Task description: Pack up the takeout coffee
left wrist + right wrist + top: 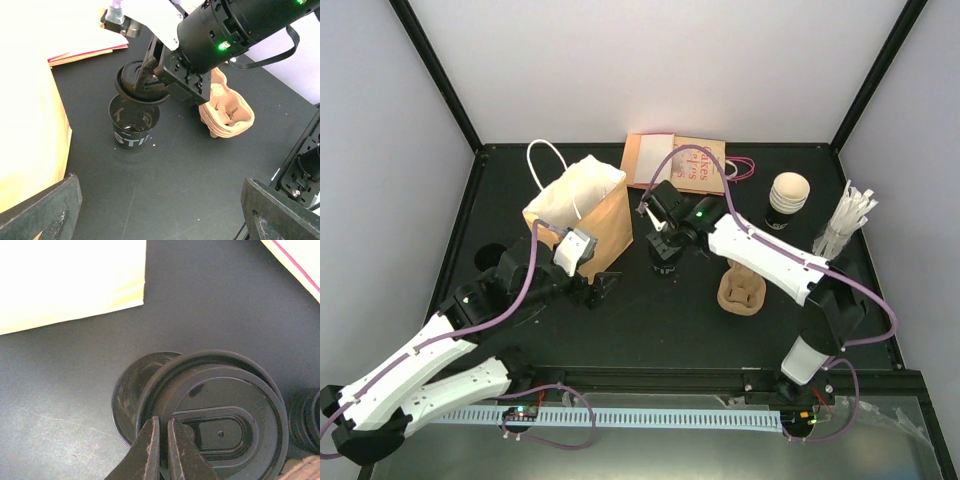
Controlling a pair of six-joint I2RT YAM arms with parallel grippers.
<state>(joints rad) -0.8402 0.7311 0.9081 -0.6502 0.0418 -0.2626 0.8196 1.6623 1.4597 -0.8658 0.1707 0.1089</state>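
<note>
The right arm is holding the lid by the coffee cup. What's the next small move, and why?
Probably nudge the lid sideways until it sits level and centred over the cup, before pressing down. The right gripper is shut on the lid's edge, but the lid hangs tilted and off-centre, and part of the cup's open mouth shows beside it, so pushing now would likely miss the rim.

Cup partly hidden beneath lid
</note>
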